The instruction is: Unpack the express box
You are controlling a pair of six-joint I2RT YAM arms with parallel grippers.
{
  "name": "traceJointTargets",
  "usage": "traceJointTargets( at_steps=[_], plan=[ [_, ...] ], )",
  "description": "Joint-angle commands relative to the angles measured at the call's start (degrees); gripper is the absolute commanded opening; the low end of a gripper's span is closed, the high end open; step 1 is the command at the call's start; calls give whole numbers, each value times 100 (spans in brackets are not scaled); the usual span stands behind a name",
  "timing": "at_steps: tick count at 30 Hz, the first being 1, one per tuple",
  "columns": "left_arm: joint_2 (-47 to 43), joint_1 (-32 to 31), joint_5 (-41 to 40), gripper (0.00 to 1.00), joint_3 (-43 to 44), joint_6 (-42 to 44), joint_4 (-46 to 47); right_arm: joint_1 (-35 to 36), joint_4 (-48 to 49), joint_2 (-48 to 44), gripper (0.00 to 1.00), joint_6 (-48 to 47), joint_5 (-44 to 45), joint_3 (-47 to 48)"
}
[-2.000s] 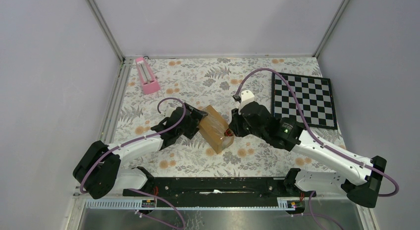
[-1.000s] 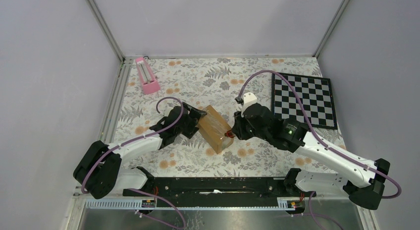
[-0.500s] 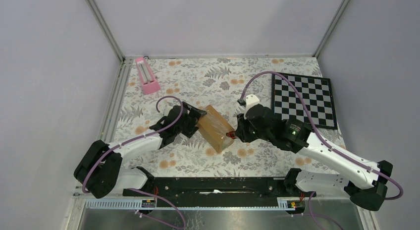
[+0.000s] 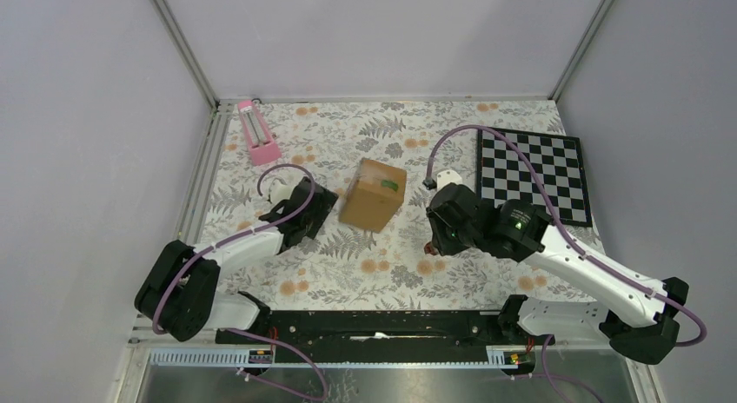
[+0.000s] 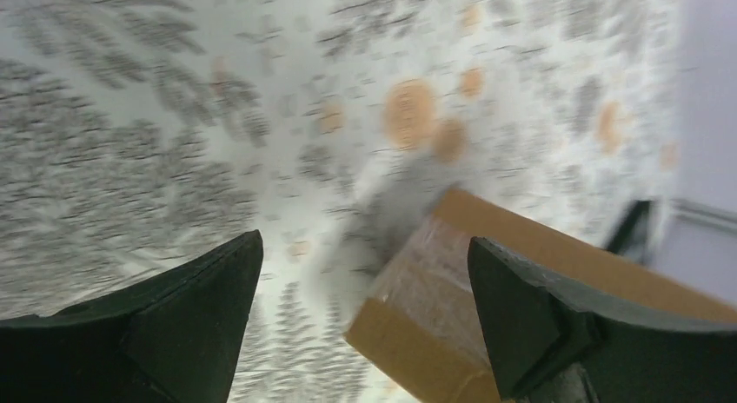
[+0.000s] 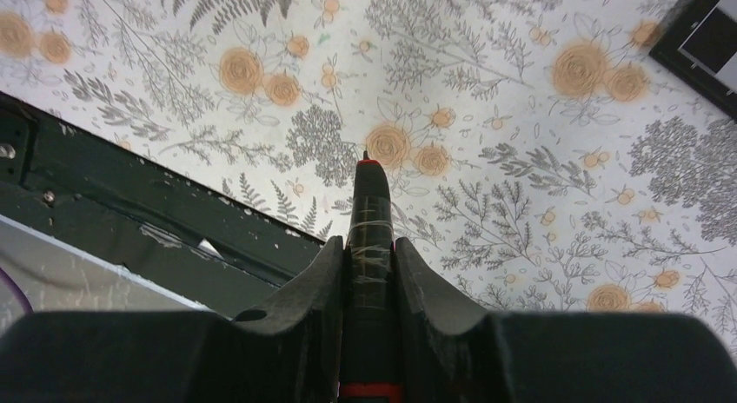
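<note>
Express box is sitting released and turned on the flowered cloth, the withdrawn left claw gaping empty, the right claw clamping a dark pointed tool, suggesting tape-cutting is ending.

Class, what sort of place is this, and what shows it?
Probably a robot test cell: white left arm and right arm bolted to a floral-clothed table, grey walls, props like a brown cardboard box and black-and-white chessboard.

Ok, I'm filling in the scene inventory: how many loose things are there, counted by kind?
Cardboard box: 1
Chessboard: 1
Pink metronome-like object: 1
Black pen-like tool, held in the right gripper: 1
Total: 4
</note>
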Motion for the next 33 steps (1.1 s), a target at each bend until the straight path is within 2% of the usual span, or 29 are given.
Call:
traceJointTargets(
  at_steps=[1, 7, 14, 18, 21, 24, 26, 30, 33],
  plan=[
    [47, -37, -141, 96, 238, 885, -912, 36, 4, 43, 0, 54, 482, 569],
    [-422, -37, 92, 99, 680, 1809, -744, -90, -6, 94, 0, -107, 661, 677],
    [-908, -37, -20, 99, 1024, 2253, -1048, -289, 65, 43, 0, -286, 563, 874],
    [-1262, -28, -11, 99, 1241, 2791, -1138, -486, 228, 52, 0, -485, 78, 996],
    [-1603, -19, 325, 98, 1511, 3635, -947, -679, 288, 68, 0, -641, -411, 1186],
    [-1840, -19, 1543, 99, 1850, 4586, -280, -742, 283, 51, 0, -748, -880, 1373],
    [-1811, -16, 2992, 99, 2046, 5097, 285, -737, 257, 15, 0, -784, -1244, 1530],
    [-1377, -64, 5719, 95, 2504, 5381, 797, -738, 165, -104, 0, -687, -1926, 1774],
    [-1192, -127, 7017, 95, 2454, 5275, 1278, -742, 113, -211, 0, -640, -2311, 1892]
  ],
)
